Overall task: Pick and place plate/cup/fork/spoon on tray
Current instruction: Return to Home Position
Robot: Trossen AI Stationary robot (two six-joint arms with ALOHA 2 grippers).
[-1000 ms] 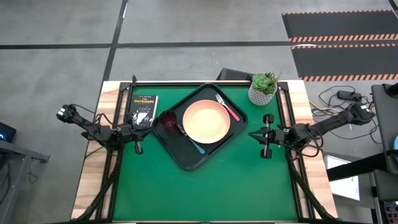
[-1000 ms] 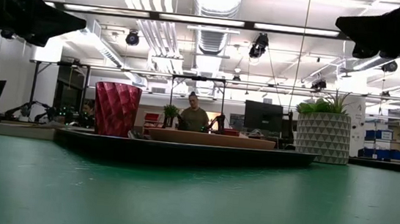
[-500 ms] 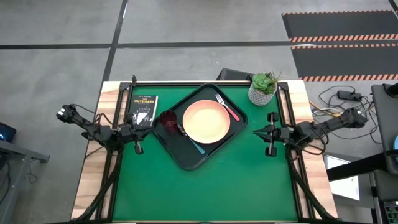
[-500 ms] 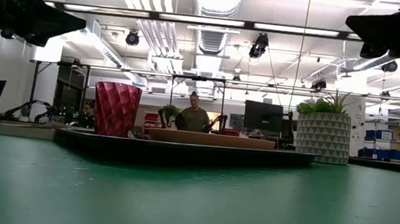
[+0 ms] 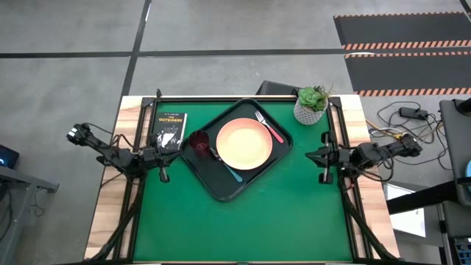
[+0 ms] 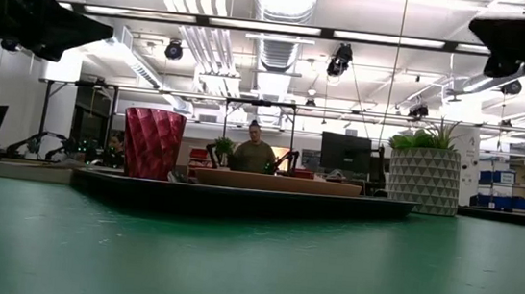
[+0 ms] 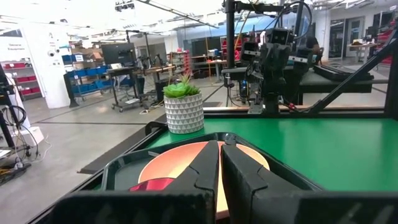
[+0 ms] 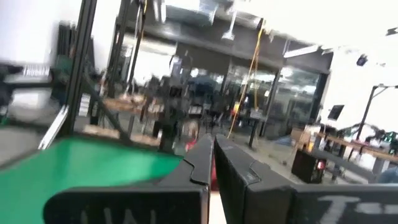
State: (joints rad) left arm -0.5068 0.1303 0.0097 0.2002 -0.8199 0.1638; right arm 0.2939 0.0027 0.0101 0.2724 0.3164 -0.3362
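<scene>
Since the round peach-pink plate point(image 5: 244, 143), maroon cup point(image 5: 198, 140), pink-handled fork point(image 5: 269, 128) and teal-handled spoon point(image 5: 232, 173) already lay on the black rectangular tray point(image 5: 221, 189), we found both fingers, left point(image 5: 163, 175) and right point(image 5: 321, 177), shut empty at the counter's edges.

Plate point(image 5: 244, 143), cup point(image 5: 198, 140), fork point(image 5: 269, 127), spoon point(image 5: 227, 168) on tray point(image 5: 259, 171)

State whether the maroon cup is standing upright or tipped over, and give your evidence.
Upright. The low view shows the cup standing with its rim uppermost on the tray; from above its round mouth faces up.
</scene>
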